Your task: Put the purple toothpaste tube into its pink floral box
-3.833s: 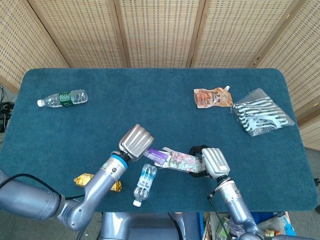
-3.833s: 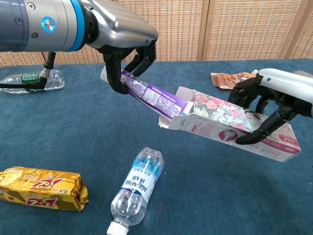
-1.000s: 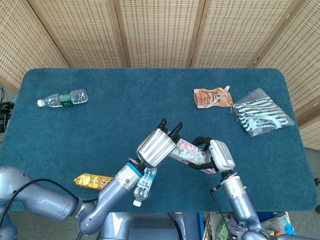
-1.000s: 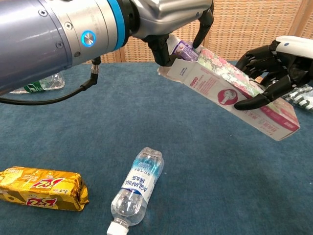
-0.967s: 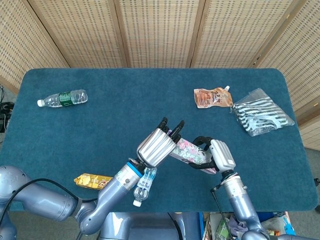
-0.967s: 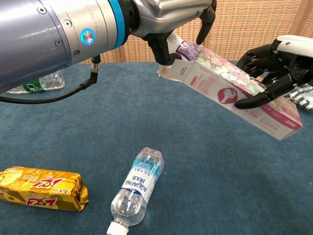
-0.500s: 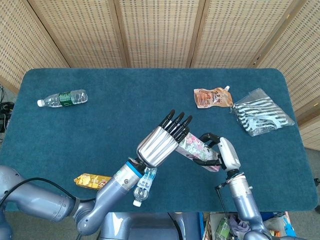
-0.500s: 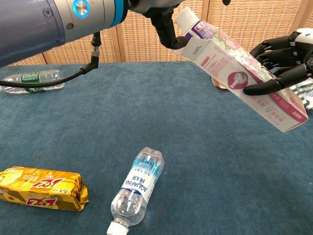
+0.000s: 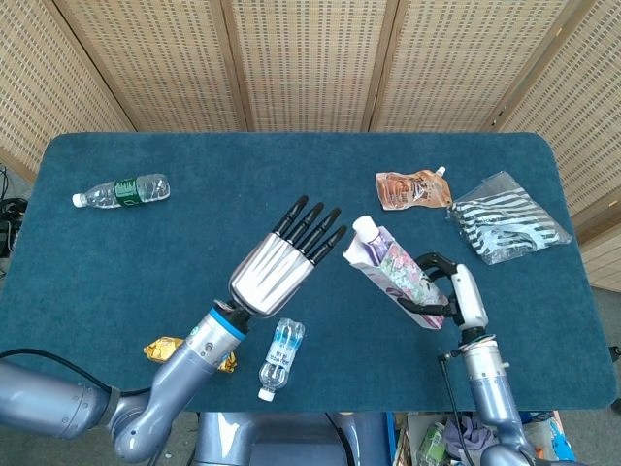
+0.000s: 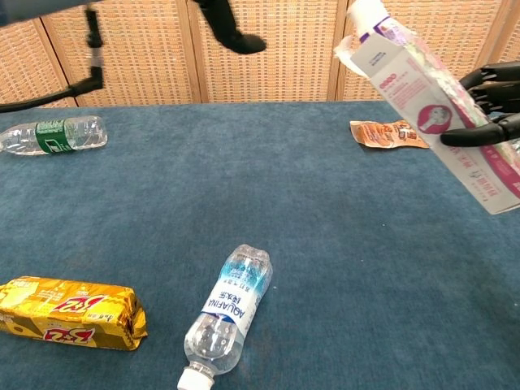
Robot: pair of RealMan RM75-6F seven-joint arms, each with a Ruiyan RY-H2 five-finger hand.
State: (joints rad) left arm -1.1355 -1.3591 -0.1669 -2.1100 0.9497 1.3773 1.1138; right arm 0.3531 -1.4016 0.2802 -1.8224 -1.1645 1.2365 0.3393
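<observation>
The pink floral box (image 9: 403,277) is held off the table, tilted with its open end up and to the left. My right hand (image 9: 454,294) grips its lower part; in the chest view the dark fingers (image 10: 486,104) wrap the box (image 10: 435,97). The purple toothpaste tube sits almost wholly inside, and only its white cap (image 9: 364,229) with a strip of purple sticks out of the opening (image 10: 367,15). My left hand (image 9: 281,260) hovers left of the box, apart from it, fingers straight and spread, holding nothing.
A clear water bottle (image 9: 279,357) and a gold snack pack (image 9: 165,348) lie near the front edge. A green-label bottle (image 9: 121,190) rests at the far left. An orange pouch (image 9: 412,189) and a striped plastic bag (image 9: 505,228) lie at the right.
My left hand let go of the tube, spread its fingers and drew back to the left. My right hand raised and tilted the box more steeply, the tube sliding deeper inside.
</observation>
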